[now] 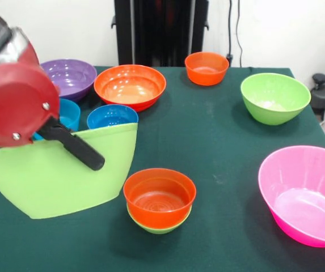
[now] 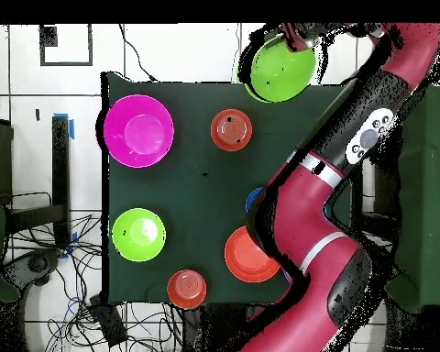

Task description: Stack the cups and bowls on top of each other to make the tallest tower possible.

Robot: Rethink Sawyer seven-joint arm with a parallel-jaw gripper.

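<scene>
My gripper (image 1: 85, 156) is shut on the rim of a large lime green bowl (image 1: 60, 175), which hangs tilted at the left with one black finger (image 1: 74, 146) lying across its wall. From above, this bowl (image 2: 280, 71) sits at the table's far edge under the gripper (image 2: 290, 41). Just right of it, the tower (image 1: 159, 198) is an orange bowl nested in a small green one, also seen from overhead as the tower (image 2: 231, 129). Loose bowls stand around: pink (image 1: 307, 192), lime green (image 1: 274, 96), small orange (image 1: 206, 68), large orange (image 1: 130, 86), purple (image 1: 68, 76) and two blue (image 1: 112, 116).
The dark green table (image 1: 219, 141) has open cloth in its middle. The red arm (image 2: 343, 156) crosses above the blue and large orange bowls (image 2: 249, 254). Cables and a black stand lie off the table's edges.
</scene>
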